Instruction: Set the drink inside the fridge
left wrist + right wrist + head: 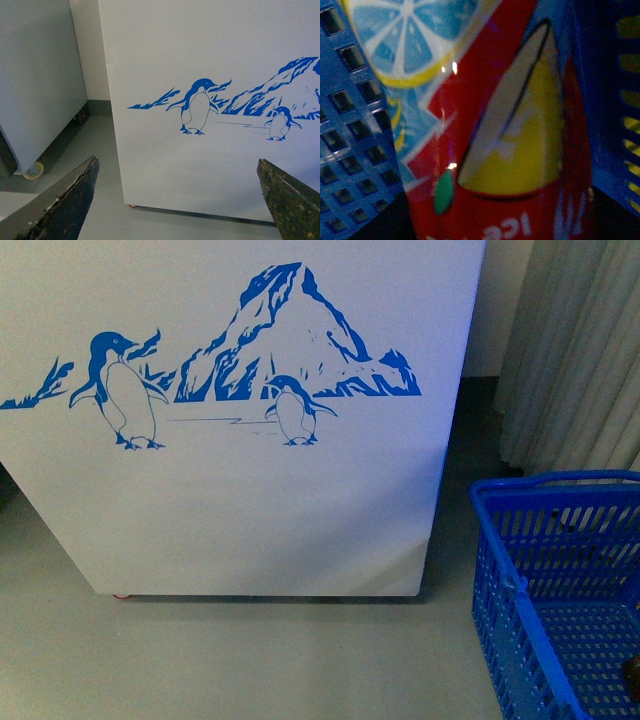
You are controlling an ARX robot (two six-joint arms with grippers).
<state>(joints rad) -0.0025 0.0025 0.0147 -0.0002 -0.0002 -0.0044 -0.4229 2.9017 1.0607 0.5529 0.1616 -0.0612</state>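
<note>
The fridge (250, 510) fills the front view as a white side wall with blue penguins and a mountain; its top is out of view. It also shows in the left wrist view (210, 60). My left gripper (185, 200) is open and empty, its dark fingers (65, 200) spread wide, facing the fridge wall above the floor. The drink (495, 130), a red can with lemon and yellow graphics, fills the right wrist view. My right gripper is open around it; its dark fingers show at the lower corners. Blue basket mesh surrounds the can.
A blue plastic basket (520, 570) stands on the grey floor right of the fridge; its mesh shows in the right wrist view (350, 130). A pale grey cabinet (35, 75) on wheels stands left of the fridge. Pale curtains (580, 350) hang at the right.
</note>
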